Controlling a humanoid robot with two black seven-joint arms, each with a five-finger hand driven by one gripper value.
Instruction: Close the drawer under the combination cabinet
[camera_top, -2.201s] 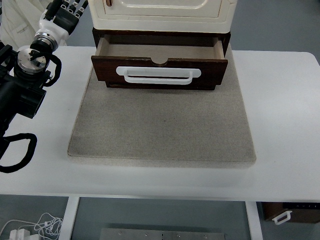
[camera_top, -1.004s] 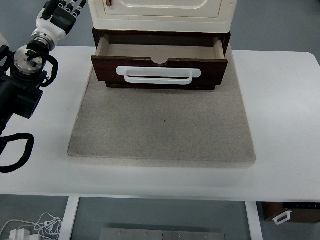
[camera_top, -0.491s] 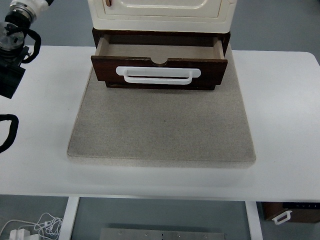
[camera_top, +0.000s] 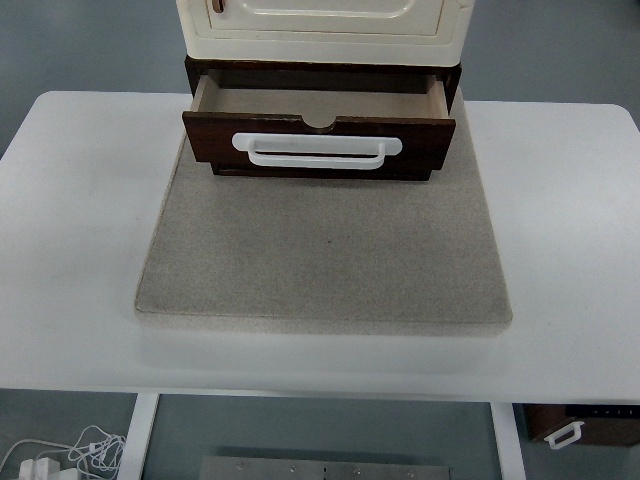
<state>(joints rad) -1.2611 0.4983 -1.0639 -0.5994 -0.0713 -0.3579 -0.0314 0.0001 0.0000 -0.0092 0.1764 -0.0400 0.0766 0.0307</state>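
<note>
A cream combination cabinet (camera_top: 322, 25) stands at the back of the table on a dark wooden base. Its bottom drawer (camera_top: 318, 145) is pulled out toward me, dark brown with a white bar handle (camera_top: 316, 150) across the front. The drawer's inside (camera_top: 318, 103) shows bare and pale. Neither of my hands appears in the head view.
A grey felt mat (camera_top: 325, 245) lies under the cabinet and reaches toward the near edge of the white table (camera_top: 80, 200). Below the table, white cables (camera_top: 70, 452) lie on the floor at the left and a dark box (camera_top: 580, 425) at the right.
My left arm has drawn back up and to the left and has left the picture. The drawer has not moved.
</note>
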